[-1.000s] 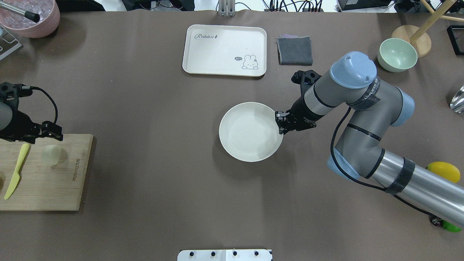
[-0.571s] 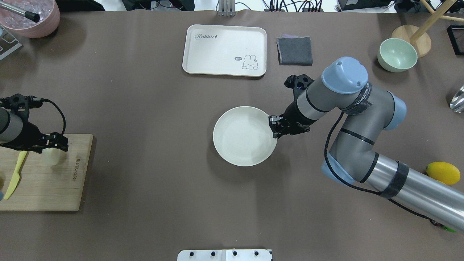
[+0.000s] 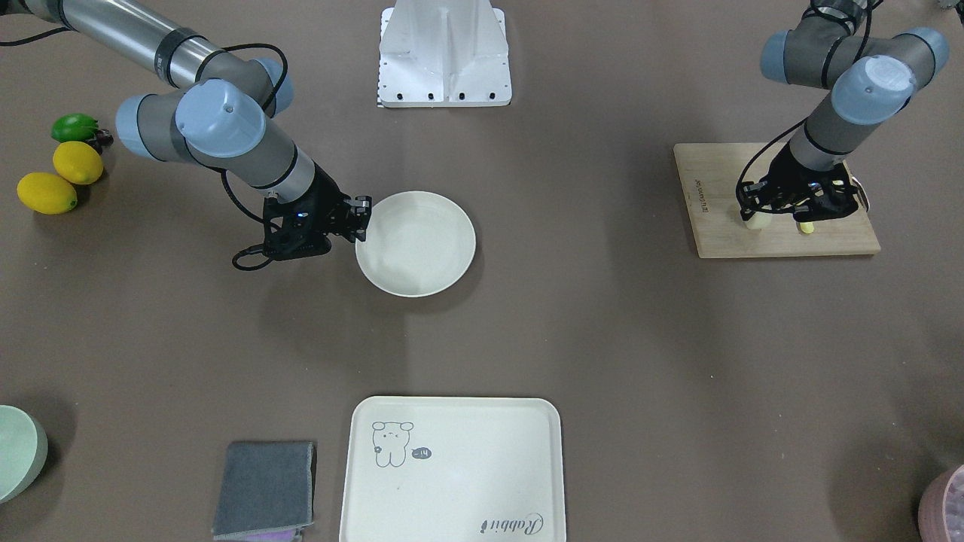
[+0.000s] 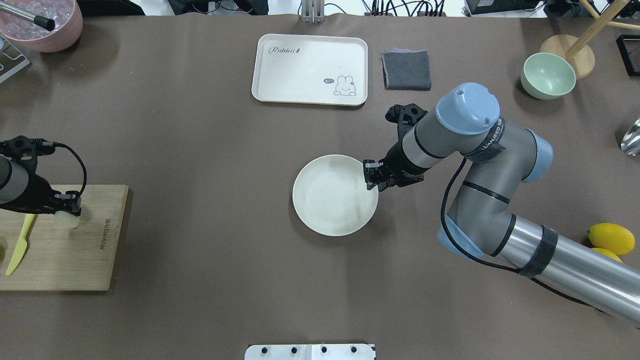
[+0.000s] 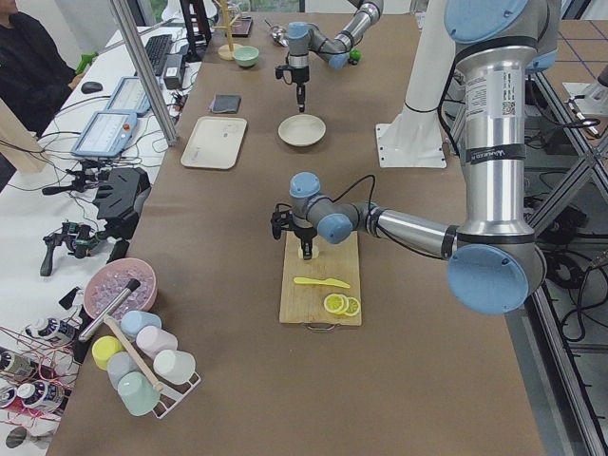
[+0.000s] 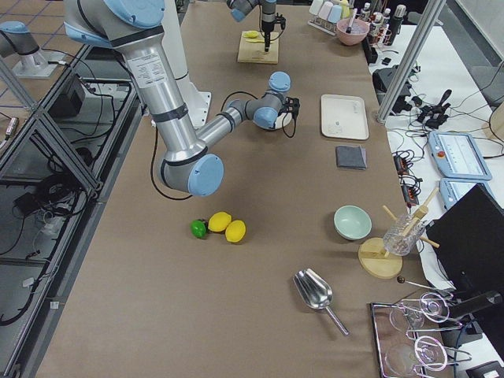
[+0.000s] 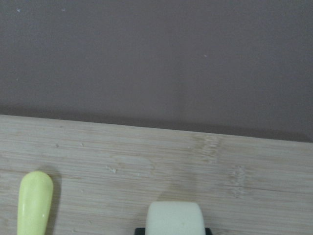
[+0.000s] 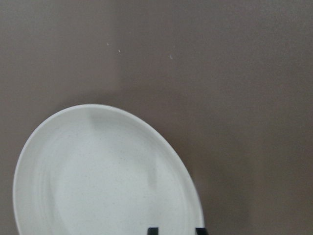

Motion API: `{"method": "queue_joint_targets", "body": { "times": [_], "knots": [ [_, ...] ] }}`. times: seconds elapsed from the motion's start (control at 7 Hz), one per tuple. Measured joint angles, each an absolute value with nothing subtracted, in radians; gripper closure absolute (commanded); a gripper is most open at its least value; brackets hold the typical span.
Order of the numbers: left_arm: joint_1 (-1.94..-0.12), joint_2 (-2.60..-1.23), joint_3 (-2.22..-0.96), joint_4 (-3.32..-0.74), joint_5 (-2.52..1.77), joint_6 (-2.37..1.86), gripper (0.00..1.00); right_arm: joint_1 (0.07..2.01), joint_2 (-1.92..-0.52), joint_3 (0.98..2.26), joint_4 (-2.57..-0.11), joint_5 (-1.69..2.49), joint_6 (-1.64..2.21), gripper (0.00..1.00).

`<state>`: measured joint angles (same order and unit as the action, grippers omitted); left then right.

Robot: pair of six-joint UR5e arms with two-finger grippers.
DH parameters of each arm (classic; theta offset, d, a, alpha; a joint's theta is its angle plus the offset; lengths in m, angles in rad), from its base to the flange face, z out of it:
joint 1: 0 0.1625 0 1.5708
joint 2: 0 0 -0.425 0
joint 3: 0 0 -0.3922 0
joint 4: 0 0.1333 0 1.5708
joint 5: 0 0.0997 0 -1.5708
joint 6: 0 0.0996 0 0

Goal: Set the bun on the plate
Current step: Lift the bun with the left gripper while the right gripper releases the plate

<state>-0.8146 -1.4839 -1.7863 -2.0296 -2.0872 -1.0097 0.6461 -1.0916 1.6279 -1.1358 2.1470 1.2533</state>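
The bun point(image 4: 67, 220) sits on the cutting board point(image 4: 75, 255). The left gripper point(image 4: 69, 209) has dropped to straddle it, so a lift seems next, but I cannot tell if its jaws squeeze. The right gripper point(image 4: 371, 179), jaws just opening at the rim of the plate point(image 4: 325, 210), has dragged it leftward across the worktop point(image 4: 200, 150).

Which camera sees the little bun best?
The left wrist view: the bun sits close and large at the bottom edge, on the wooden cutting board, though partly cut off. Overhead and front-facing views show only a pale bit beneath the left end effector; the exterior left view shows it tiny.
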Motion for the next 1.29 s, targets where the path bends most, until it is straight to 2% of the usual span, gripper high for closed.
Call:
{"method": "queue_joint_targets", "body": {
  "times": [0.29,0.71,1.29],
  "knots": [
    [-0.817,-1.528,-1.819,-1.986,-2.095,-1.013,0.65,0.683,-1.115,1.66,-1.138,2.142,1.255,0.0],
    [-0.809,-1.854,-1.824,-1.685,-2.106,-1.034,0.63,0.899,-1.301,1.717,-1.144,2.32,1.033,0.0],
    [-0.651,-2.23,-1.624,-1.622,-2.031,-1.242,0.63,1.139,-1.535,1.675,-1.153,2.395,0.572,0.0]
  ]
}}
